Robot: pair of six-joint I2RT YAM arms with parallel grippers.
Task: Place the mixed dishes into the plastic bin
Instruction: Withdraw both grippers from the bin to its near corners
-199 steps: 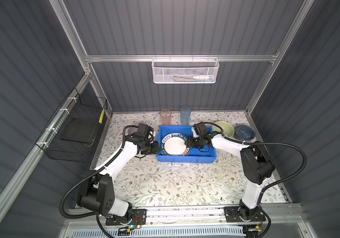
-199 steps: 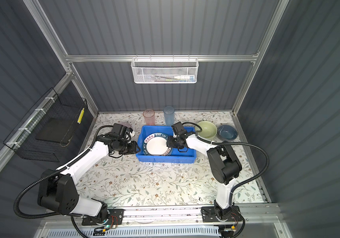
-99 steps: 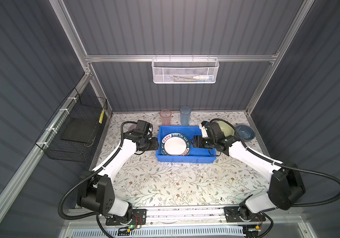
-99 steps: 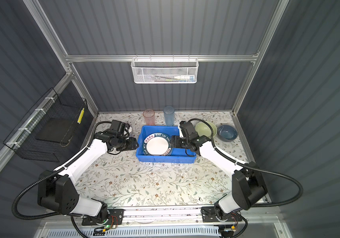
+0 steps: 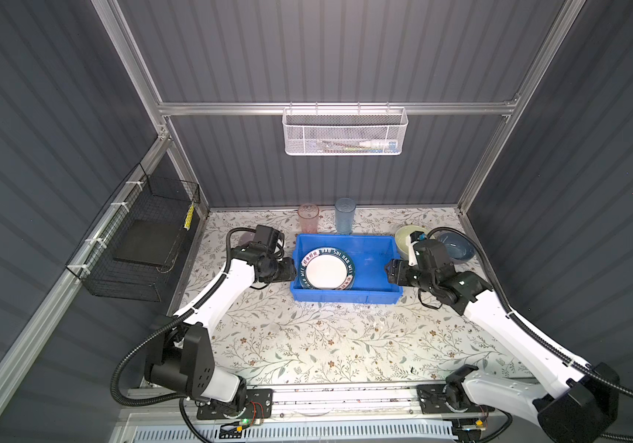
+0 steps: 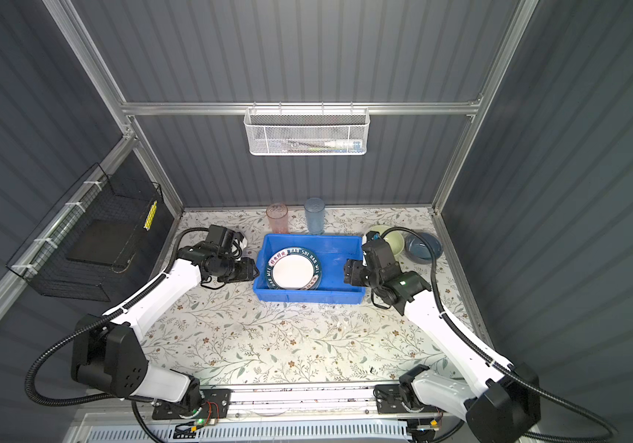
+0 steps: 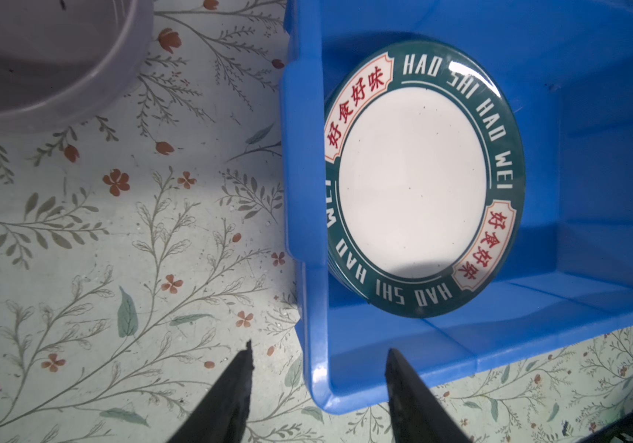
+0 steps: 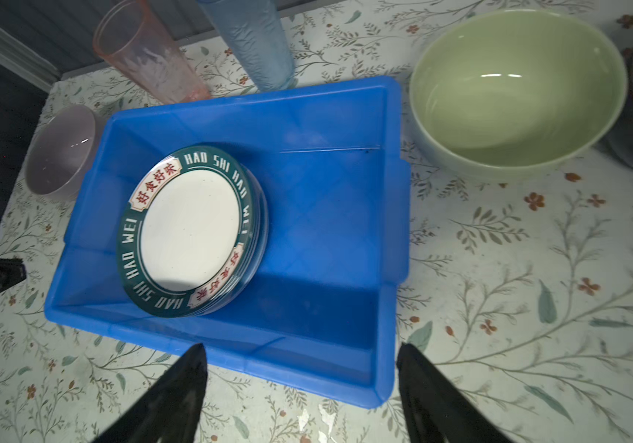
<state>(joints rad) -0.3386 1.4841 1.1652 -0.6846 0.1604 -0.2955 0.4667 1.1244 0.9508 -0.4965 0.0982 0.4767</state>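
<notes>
The blue plastic bin (image 5: 345, 297) (image 6: 307, 296) sits mid-table. At its left end lies a stack of plates, topped by a green lettered-rim plate (image 5: 326, 270) (image 7: 418, 180) (image 8: 188, 230). My left gripper (image 5: 293, 270) (image 7: 318, 356) is open and empty at the bin's left wall. My right gripper (image 5: 388, 270) (image 8: 303, 353) is open and empty at the right wall. Outside the bin stand a pink tumbler (image 5: 308, 218), a blue tumbler (image 5: 345, 215), a pale-green bowl (image 8: 514, 92), a dark-blue bowl (image 5: 456, 245) and a lilac bowl (image 7: 38, 57).
A black wire basket (image 5: 146, 237) hangs on the left wall. A white mesh basket (image 5: 345, 132) hangs on the back rail. The right half of the bin's floor (image 8: 326, 214) is bare. The floral table (image 5: 326, 345) stretches in front of the bin.
My right gripper has pulled back from the plate stack to the bin's right wall, its elbow swinging out to the right. Both grippers have opened wider. The left gripper has barely moved.
</notes>
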